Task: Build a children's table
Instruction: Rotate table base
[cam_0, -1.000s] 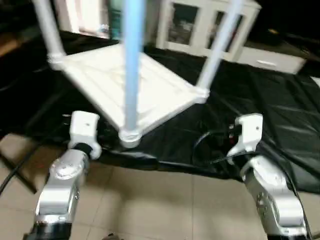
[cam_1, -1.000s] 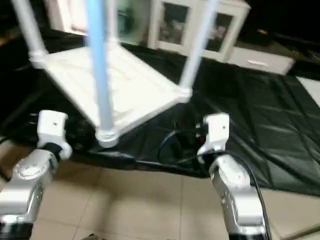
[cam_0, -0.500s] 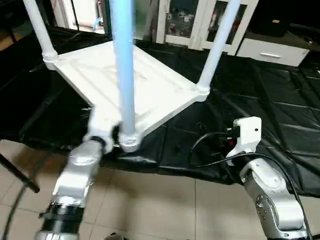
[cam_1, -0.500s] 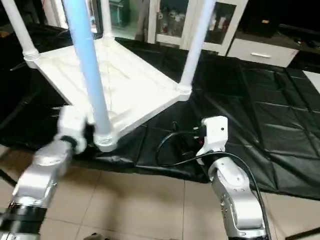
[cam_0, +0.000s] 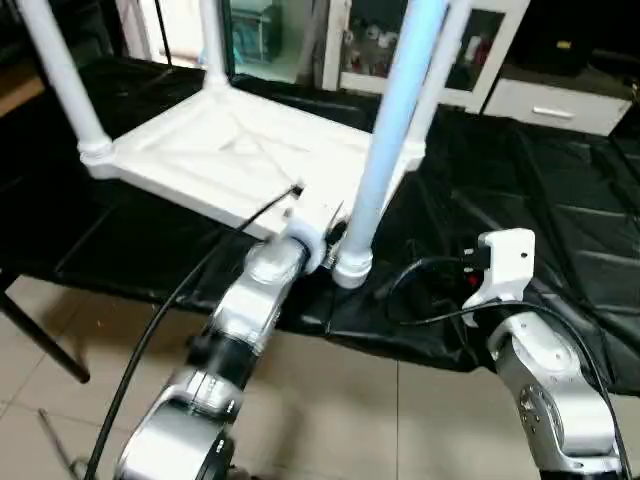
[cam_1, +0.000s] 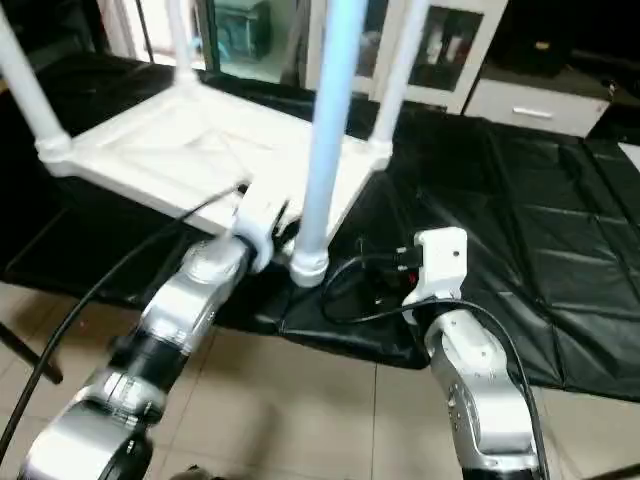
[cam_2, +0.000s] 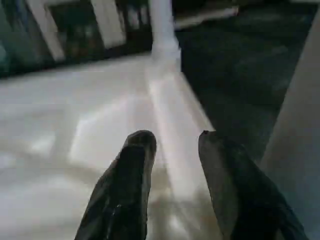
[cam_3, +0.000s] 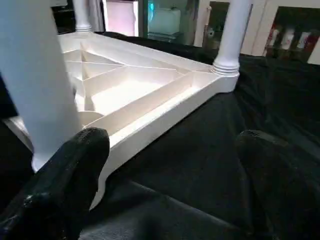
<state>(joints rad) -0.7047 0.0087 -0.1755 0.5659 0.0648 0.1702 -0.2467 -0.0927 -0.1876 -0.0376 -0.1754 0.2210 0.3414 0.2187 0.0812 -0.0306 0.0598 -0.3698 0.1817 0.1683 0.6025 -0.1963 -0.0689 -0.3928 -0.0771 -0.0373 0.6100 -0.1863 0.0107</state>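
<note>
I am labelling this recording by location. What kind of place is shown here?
Probably an indoor room used as a workshop or test space: a work table under a black sheet, white cabinets with glass doors behind it, and a tiled floor.

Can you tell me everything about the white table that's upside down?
The children's table lies upside down on the black-sheeted work table. Its square white top looks like plastic, with ribs crossing its underside and a raised rim. Four long white tube legs stand up from rounded corner sockets; the nearest leg rises close to the camera. The left gripper sits over the rim by that corner, fingers apart.
</note>
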